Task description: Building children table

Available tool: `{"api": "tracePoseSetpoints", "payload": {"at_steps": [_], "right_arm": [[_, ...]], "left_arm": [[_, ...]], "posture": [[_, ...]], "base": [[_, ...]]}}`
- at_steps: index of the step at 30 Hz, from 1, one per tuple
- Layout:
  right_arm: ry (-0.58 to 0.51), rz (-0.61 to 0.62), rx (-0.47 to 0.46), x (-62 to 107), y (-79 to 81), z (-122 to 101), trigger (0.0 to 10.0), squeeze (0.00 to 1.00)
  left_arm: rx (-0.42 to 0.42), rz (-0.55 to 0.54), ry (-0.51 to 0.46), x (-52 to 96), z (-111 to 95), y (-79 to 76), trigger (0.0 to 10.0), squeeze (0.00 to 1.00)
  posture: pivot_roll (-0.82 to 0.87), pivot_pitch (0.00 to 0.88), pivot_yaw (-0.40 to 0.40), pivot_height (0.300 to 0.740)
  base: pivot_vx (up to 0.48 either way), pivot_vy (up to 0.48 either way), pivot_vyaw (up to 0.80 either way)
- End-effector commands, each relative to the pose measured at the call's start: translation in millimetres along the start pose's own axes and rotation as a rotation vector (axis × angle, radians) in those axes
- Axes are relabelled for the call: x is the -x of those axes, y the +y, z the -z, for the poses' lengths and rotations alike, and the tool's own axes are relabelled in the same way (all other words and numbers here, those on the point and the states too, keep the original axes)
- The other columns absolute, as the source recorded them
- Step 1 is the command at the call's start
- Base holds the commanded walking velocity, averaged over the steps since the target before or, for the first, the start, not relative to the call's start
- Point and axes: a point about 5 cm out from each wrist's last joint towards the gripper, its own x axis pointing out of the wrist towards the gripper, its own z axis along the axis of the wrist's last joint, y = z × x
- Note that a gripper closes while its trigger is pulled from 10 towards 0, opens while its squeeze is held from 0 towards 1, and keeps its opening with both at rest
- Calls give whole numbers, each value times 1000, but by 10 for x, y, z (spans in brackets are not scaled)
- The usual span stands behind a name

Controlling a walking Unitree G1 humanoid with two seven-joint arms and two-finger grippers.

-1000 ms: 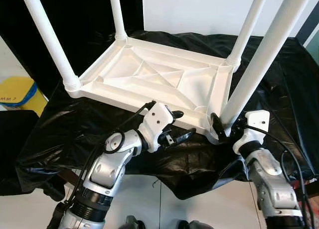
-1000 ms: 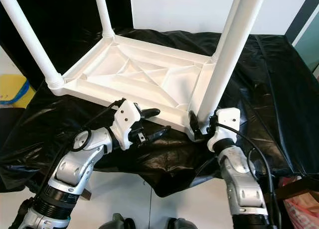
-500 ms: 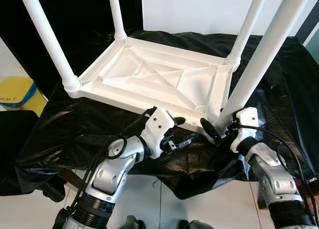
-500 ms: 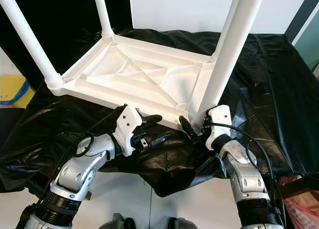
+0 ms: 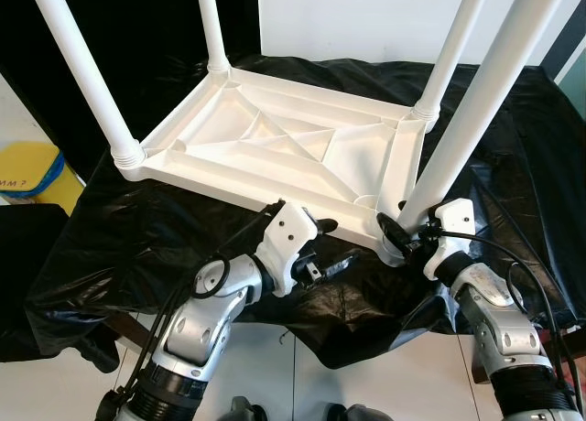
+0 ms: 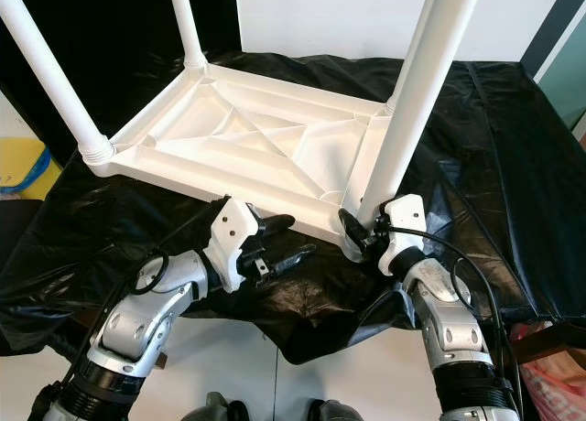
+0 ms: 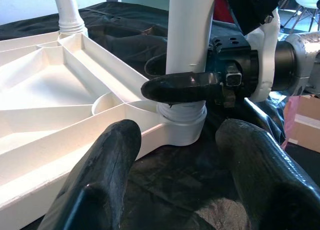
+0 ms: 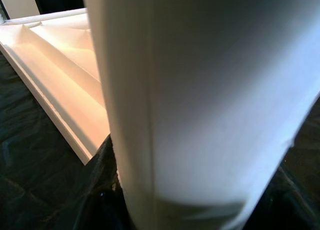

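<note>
A white plastic children's table (image 5: 275,146) lies upside down on a black sheet, with its legs pointing up. My right gripper (image 5: 407,238) is shut around the base of the near right leg (image 5: 467,119), where the leg meets its corner socket. The left wrist view shows one of its black fingers (image 7: 182,86) lying across that leg (image 7: 190,35). The same leg (image 8: 200,90) looms very close in the right wrist view. My left gripper (image 5: 334,245) hangs open just before the table's front edge, left of that corner, holding nothing. Its fingers (image 7: 100,180) point at the socket.
The black sheet (image 5: 137,229) covers a low surface whose front edge runs right at my arms. A yellow object (image 5: 32,169) lies on the floor to the left. A pink bag (image 6: 549,366) sits at the lower right. The other three legs stand at the far and left corners.
My left gripper has sunk a little lower before the front edge, still open. My right wrist has drawn in closer to the leg's base. The table stays put.
</note>
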Motion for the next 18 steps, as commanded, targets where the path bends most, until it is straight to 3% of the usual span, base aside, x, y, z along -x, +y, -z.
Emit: {"api": "tracePoseSetpoints", "payload": {"at_steps": [1, 18], "right_arm": [[50, 30, -39, 27, 33, 134, 10000, 0], [-3, 258, -75, 5, 177, 65, 10000, 0]], "left_arm": [[9, -43, 6, 6, 11, -9, 10000, 0], [15, -56, 16, 36, 51, -26, 10000, 0]], "posture": [[-59, 133, -29, 740], [-64, 127, -44, 740]], "base": [[0, 0, 0], [0, 0, 0]]}}
